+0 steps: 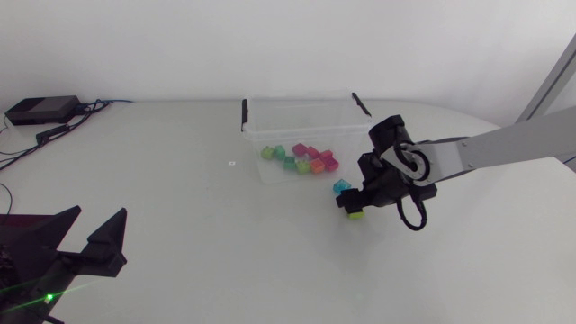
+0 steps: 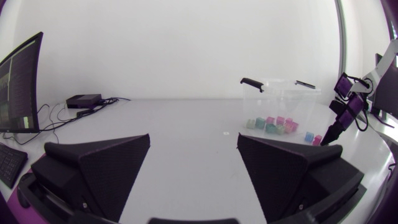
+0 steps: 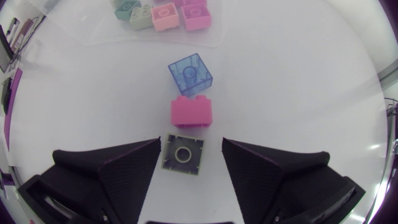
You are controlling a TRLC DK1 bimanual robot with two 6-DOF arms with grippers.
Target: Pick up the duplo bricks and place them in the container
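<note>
Lying beyond right claw (image 3: 191, 143): pink brick (image 3: 191, 112), blue brick (image 3: 190, 74).

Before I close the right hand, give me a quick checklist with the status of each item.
1. Right hand open: ok.
2. Yellow-green brick between its fingers: ok, though nearer one finger.
3. Pink brick clear of the fingers: ok, it lies just ahead of them.
4. Blue brick clear: ok, farther ahead.
5. Container has room: ok, the bricks inside cover part of its floor.
6. Left hand out of the way: ok, open, far aside.
</note>
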